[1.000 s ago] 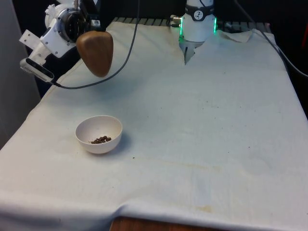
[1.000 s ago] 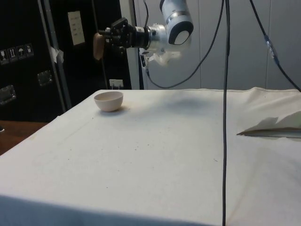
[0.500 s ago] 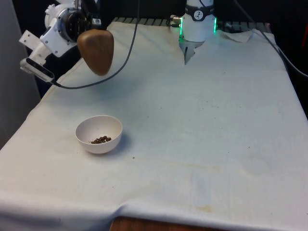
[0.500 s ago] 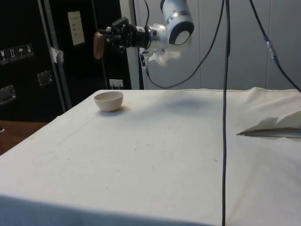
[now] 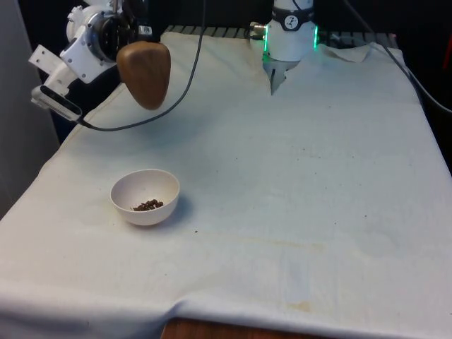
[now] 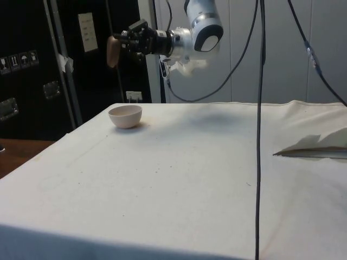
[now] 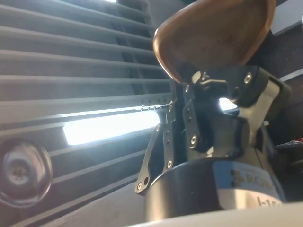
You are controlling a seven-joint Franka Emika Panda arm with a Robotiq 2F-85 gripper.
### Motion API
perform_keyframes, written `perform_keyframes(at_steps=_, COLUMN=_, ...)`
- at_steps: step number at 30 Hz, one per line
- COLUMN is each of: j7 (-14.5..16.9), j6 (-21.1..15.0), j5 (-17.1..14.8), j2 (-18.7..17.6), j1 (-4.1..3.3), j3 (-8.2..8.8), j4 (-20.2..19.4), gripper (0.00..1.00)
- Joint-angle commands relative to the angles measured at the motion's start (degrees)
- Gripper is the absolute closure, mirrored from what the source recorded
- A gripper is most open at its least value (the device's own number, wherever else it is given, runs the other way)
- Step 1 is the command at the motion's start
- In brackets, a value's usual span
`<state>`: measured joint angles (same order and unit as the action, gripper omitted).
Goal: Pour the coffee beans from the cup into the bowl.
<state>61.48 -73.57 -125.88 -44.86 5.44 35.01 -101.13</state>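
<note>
While aloft: my end effector pinches the brown wooden cup, tipped sideways, high above the bench.
Bowl: white bowl near the left edge, coffee beans inside.

Arm raised, wrist level, jaws clamped shut.

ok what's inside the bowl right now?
A small pile of dark coffee beans lies at the bottom of the white bowl; the rest of the inside is bare. The near wall hides a little of the floor. The side view shows the outside and a strip of the inner far wall.
</note>
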Motion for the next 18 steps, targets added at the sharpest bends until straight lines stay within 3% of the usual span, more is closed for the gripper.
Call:
perform_keyframes(at_steps=1, j7=0.23, j6=0.00, j5=0.00, j2=0.00, j1=-0.06, j3=0.00, j4=0.00, gripper=1.00)
perform_keyframes(at_steps=9, j7=2.86, j6=1.26, j5=2.23, j2=1.95, j1=-1.20, j3=0.80, j4=-2.12, gripper=1.00)
perform_keyframes(at_steps=10, j7=2.64, j6=1.60, j5=1.66, j2=1.20, j1=-0.69, j3=0.34, j4=-1.38, gripper=1.00)
perform_keyframes(at_steps=11, j7=3.21, j6=1.32, j5=2.58, j2=2.23, j1=-1.26, j3=0.80, j4=-2.35, gripper=1.00)
perform_keyframes(at_steps=18, j7=6.07, j6=2.35, j5=5.16, j2=4.35, j1=-1.72, j3=0.97, j4=-4.30, gripper=1.00)
